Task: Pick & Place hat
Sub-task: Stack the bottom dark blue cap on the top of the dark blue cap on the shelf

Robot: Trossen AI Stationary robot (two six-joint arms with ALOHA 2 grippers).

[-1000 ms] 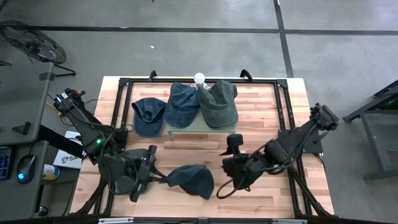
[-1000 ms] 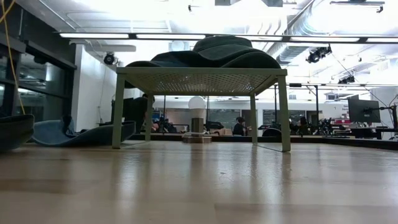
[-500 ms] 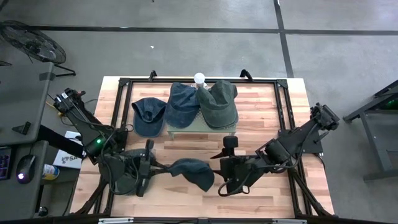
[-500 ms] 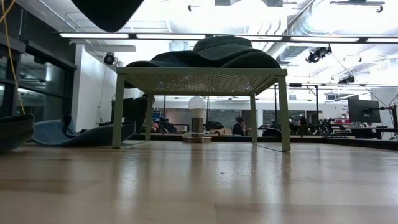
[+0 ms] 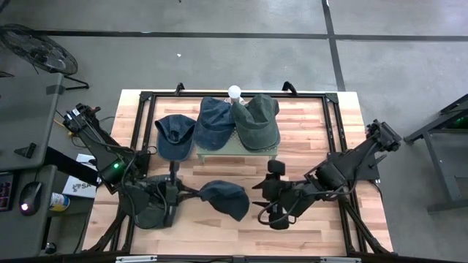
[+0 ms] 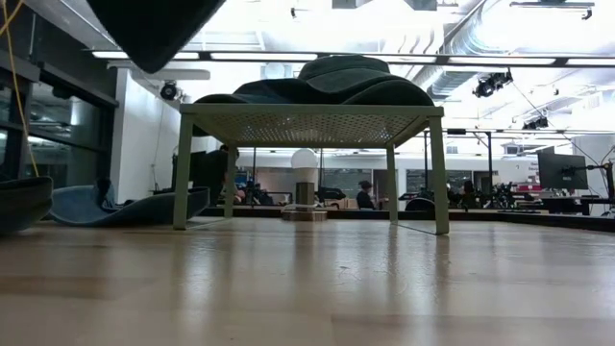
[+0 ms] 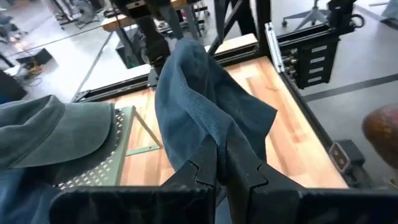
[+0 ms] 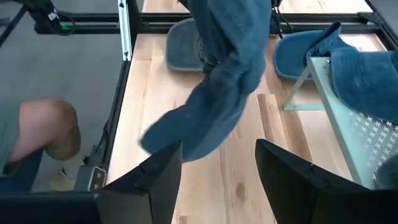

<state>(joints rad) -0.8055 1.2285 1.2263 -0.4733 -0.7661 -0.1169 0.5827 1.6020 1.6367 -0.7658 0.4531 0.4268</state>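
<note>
In the high view, a dark blue hat (image 5: 224, 199) is held over the table's near half by the left gripper (image 5: 184, 193), while 2 hats lie on the green rack (image 5: 272, 150) and 1 beside it. In the low view, its cloth hangs well above the tabletop. In the left wrist view, the fingers are clamped on its fabric. In the right wrist view, the right gripper (image 8: 217, 165) is spread and empty. Picking appears done; placing remains.

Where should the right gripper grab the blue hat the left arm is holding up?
Likely the free lower edge of the hanging blue hat, approached level from the right arm's side. The left gripper is shut on one edge, so the fabric drapes limp above the table. The right gripper is open with the dangling edge just ahead of its fingers.
</note>
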